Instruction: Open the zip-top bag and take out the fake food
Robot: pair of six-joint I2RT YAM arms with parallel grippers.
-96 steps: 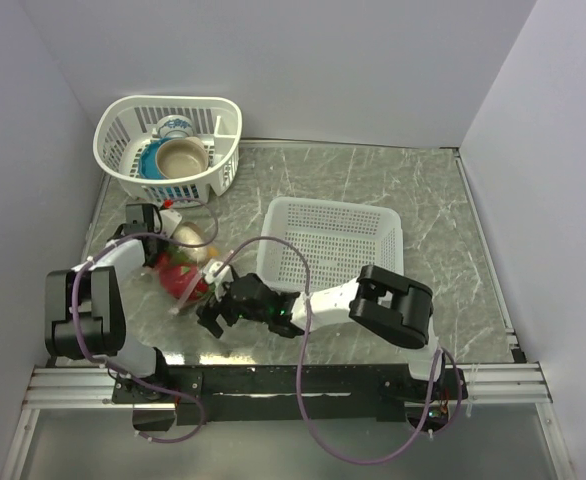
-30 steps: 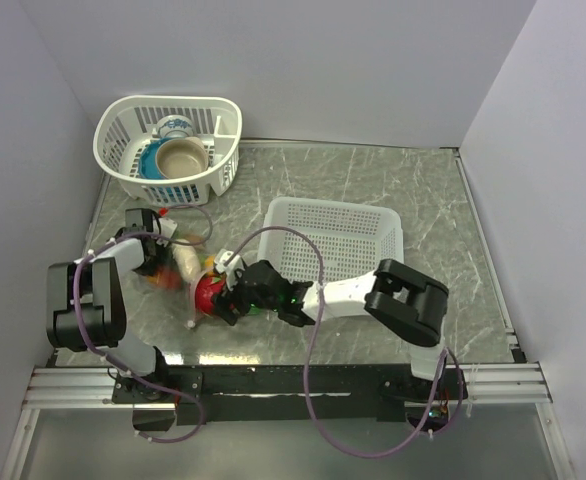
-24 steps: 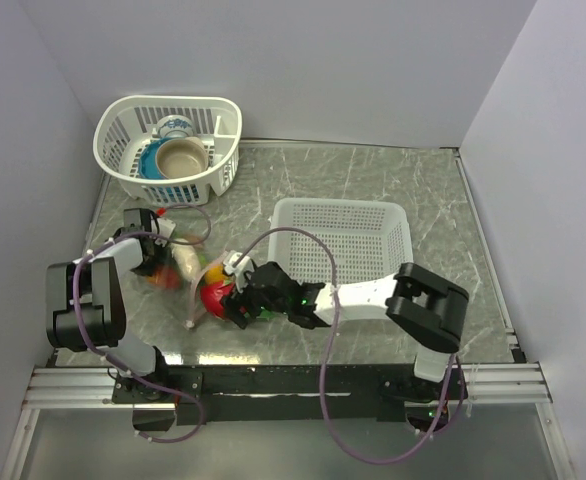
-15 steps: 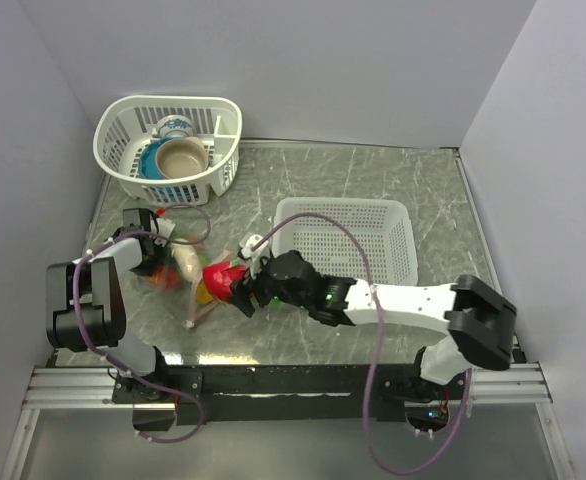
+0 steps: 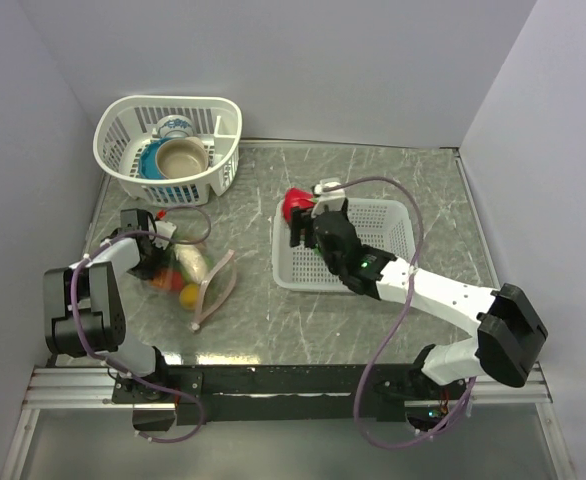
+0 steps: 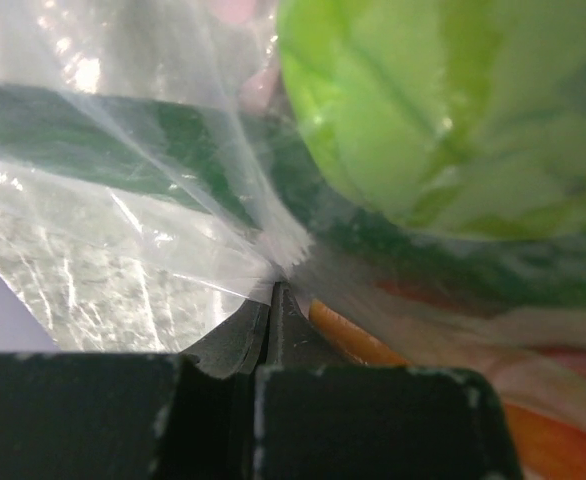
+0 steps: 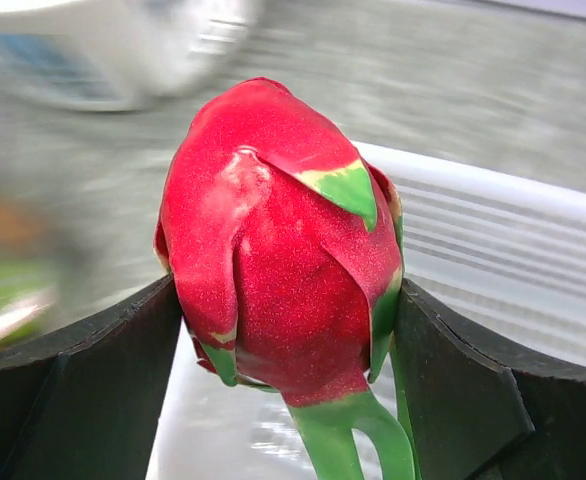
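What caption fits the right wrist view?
Right claw grips the dragon fruit at the rim of the white basket.

- The left arm is folded close to its base, forearm reaching forward along the left side.
- The left gripper sits low, jaws pressed together on a fold of the zip-top bag.
- The right arm stretches forward and to the left.
- The right gripper has its jaws wide, clamping the dragon fruit.

White-black arms, purple cables, black jaws.
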